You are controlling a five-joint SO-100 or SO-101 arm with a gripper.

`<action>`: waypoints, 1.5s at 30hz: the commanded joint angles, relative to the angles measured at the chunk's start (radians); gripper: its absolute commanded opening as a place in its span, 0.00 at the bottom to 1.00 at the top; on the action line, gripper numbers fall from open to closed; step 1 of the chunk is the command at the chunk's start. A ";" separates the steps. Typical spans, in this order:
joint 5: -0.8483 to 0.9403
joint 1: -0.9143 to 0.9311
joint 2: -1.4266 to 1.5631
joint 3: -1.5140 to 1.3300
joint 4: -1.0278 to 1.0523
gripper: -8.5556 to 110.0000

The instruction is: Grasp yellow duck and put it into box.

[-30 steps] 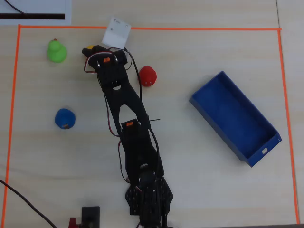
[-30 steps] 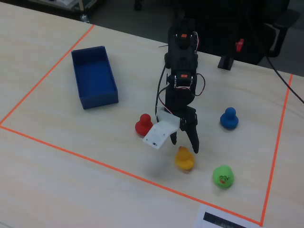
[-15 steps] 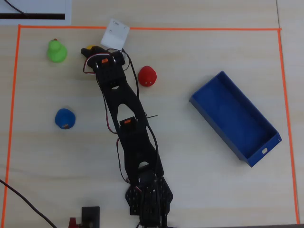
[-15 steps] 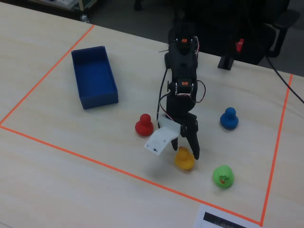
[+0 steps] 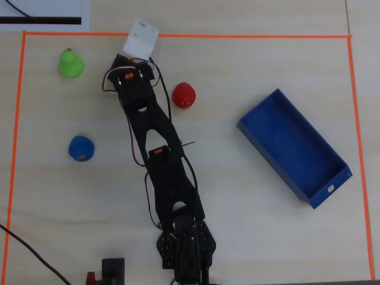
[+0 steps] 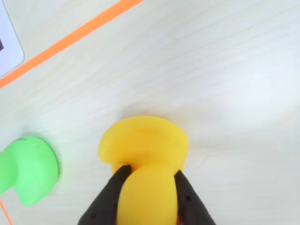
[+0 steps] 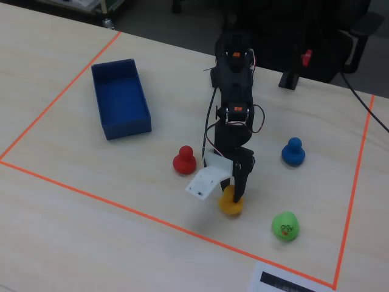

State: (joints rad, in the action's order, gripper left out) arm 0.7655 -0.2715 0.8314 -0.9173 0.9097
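The yellow duck point(image 6: 143, 140) fills the lower middle of the wrist view, and my gripper point(image 6: 151, 171) is shut on its head, one black finger point(image 6: 110, 194) pressing on each side. In the fixed view the duck point(image 7: 231, 204) sits at table level under the gripper point(image 7: 237, 193), near the front orange tape line. In the overhead view the wrist's white camera block point(image 5: 141, 38) hides both duck and gripper. The blue box point(image 5: 294, 147) lies empty far to the right there, and at the back left in the fixed view point(image 7: 121, 100).
A green duck point(image 5: 70, 63) point(image 7: 284, 226) point(image 6: 28, 168) stands close beside the gripper. A red duck point(image 5: 184, 94) point(image 7: 184, 161) stands between arm and box. A blue duck point(image 5: 81, 148) point(image 7: 293, 152) is on the arm's other side. Orange tape point(image 6: 75, 35) borders the work area.
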 commanded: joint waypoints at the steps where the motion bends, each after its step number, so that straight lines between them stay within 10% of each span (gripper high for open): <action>1: 0.002 0.066 0.155 0.011 0.054 0.07; 9: 0.229 0.483 0.558 -0.038 0.192 0.07; 20: 0.618 1.062 0.810 -0.624 -0.150 0.07; 45: 0.853 1.308 0.908 -1.207 -0.577 0.07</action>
State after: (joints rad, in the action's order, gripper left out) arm 1.6107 1.0370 1.7365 -2.1307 0.3605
